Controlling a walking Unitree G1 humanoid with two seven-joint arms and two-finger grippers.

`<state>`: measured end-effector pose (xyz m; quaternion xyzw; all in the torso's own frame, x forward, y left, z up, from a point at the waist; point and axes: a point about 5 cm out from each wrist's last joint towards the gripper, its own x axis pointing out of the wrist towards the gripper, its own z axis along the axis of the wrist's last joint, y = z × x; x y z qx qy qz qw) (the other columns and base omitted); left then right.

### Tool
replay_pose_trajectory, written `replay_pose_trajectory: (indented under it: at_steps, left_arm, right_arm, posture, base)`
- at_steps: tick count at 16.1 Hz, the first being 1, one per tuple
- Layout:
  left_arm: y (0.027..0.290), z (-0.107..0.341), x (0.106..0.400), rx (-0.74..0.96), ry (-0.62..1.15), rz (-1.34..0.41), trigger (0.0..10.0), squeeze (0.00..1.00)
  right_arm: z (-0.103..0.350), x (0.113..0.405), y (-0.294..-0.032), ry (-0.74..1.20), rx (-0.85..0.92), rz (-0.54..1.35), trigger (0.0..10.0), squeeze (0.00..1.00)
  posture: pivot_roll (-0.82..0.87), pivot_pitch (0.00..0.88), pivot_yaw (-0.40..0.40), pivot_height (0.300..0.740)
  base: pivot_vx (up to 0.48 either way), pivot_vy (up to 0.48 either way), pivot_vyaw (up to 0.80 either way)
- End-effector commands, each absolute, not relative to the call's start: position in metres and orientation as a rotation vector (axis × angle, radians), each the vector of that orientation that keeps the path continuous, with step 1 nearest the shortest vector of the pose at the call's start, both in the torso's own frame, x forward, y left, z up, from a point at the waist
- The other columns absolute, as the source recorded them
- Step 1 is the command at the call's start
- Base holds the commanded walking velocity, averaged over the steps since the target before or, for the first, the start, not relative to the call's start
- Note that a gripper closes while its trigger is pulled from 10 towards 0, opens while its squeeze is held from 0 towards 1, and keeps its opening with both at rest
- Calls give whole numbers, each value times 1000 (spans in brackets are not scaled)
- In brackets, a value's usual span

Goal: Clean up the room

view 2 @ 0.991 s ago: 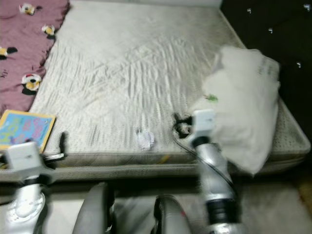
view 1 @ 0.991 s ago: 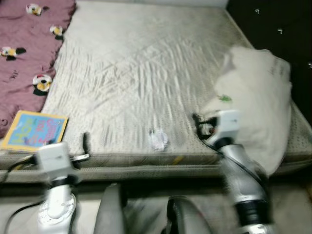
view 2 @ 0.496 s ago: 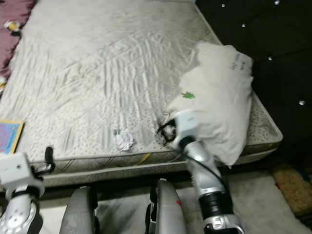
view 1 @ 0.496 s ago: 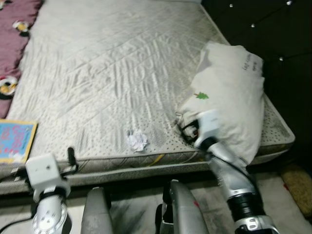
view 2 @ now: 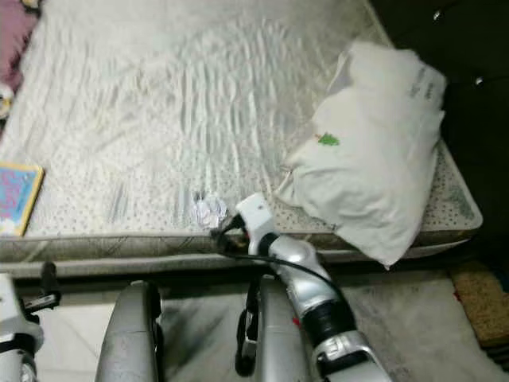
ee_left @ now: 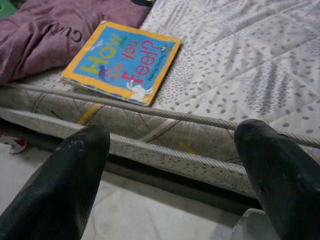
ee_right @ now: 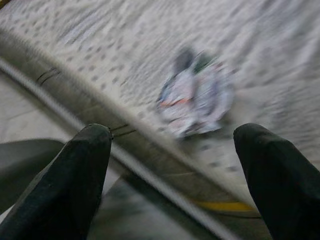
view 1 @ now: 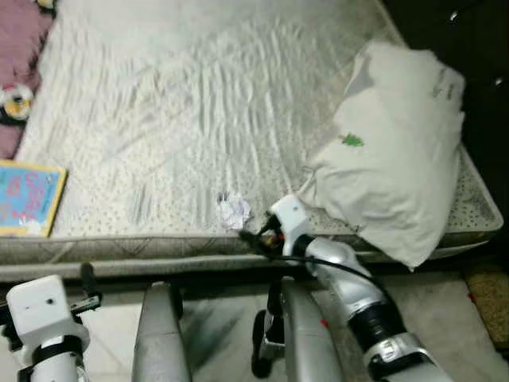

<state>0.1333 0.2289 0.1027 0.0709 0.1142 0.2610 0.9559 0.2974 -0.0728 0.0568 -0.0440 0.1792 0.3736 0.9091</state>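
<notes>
With our right gripper (view 1: pixel 248 237) spread wide just short of the crumpled paper (view 1: pixel 234 212) near the mattress (view 1: pixel 199 119) edge, we should straddle it squarely before pinching.

silver arms (view 1: pixel 350 286) | white wrist box (view 1: pixel 40 306) | blk cable (view 1: pixel 318 261) | blk tool fingers (ee_left: pixel 75 190)

the left gripper (ee_left: pixel 170 175) hangs with its two black fingers (ee_left: pixel 65 185) spread wide before the mattress (ee_left: pixel 240 75) edge, where a "how do you feel?" book (ee_left: pixel 122 60) lies at the edge beside a purple blanket (ee_left: pixel 55 30).
</notes>
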Motion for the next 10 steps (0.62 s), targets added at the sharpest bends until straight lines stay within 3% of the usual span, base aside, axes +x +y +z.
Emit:
replay_pose_trajectory:
  at_steps: [1, 3, 10]
  left_arm:
    - [230, 102, 126, 155, 258, 542, 10000, 0]
    - [230, 105, 127, 157, 248, 541, 10000, 0]
    - [228, 109, 143, 179, 207, 524, 10000, 0]
  right_arm:
    - [55, 297, -70, 381, -85, 791, 10000, 0]
    - [55, 300, -66, 377, -91, 805, 10000, 0]
    - [63, 312, -50, 305, 13, 772, 10000, 0]
  posture:
    - [196, 281, -140, 587]
    - [202, 278, -137, 567]
    - [211, 224, -123, 567]
  base:
    - [0, 0, 0]
    - [0, 0, 0]
    - [0, 0, 0]
